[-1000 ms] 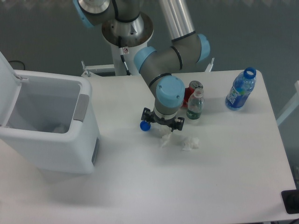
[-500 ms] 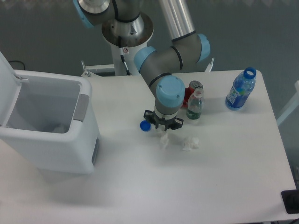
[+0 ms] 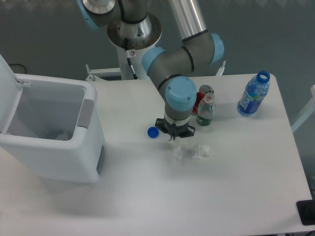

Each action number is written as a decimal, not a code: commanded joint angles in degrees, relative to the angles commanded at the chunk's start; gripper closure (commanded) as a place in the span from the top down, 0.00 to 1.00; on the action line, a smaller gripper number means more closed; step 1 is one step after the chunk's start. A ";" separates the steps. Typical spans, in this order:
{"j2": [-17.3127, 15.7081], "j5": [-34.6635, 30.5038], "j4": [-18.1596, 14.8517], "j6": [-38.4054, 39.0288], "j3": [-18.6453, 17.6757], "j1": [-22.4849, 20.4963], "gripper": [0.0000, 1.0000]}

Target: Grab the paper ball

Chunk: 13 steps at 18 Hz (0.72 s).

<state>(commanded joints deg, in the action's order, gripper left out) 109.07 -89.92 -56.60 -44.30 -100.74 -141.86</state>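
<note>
The paper ball [image 3: 176,150] is a narrow, wrinkled white wad on the white table [image 3: 147,196], just in front of the arm's wrist. My gripper [image 3: 174,140] points straight down over the wad's upper end, with its fingers drawn together on it. The fingertips show just in front of the wrist. A squatter, rounder white paper wad [image 3: 200,150] lies just to the right, apart from the gripper.
A blue bottle cap [image 3: 153,132] lies left of the gripper. A small green bottle [image 3: 205,111] and a red can [image 3: 201,97] stand behind right. A blue water bottle [image 3: 253,94] stands far right. An open white bin [image 3: 54,132] stands at the left.
The gripper's fingers have closed from a wide spread onto the narrow wad. Gripper and wad have shifted slightly to the right, away from the blue cap.
</note>
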 joint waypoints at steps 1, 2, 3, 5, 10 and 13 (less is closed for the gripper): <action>-0.44 0.44 0.00 0.35 1.14 0.96 0.00; -0.88 0.53 0.00 0.70 1.76 1.67 0.00; -1.58 0.53 0.09 0.62 2.12 2.02 0.00; -2.81 1.75 0.18 0.09 2.82 2.29 0.00; -9.22 4.57 0.00 -10.61 1.51 2.03 0.00; -12.83 7.12 -0.70 -15.98 0.19 1.06 0.00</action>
<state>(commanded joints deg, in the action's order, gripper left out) 96.25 -82.80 -57.30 -60.28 -100.55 -140.80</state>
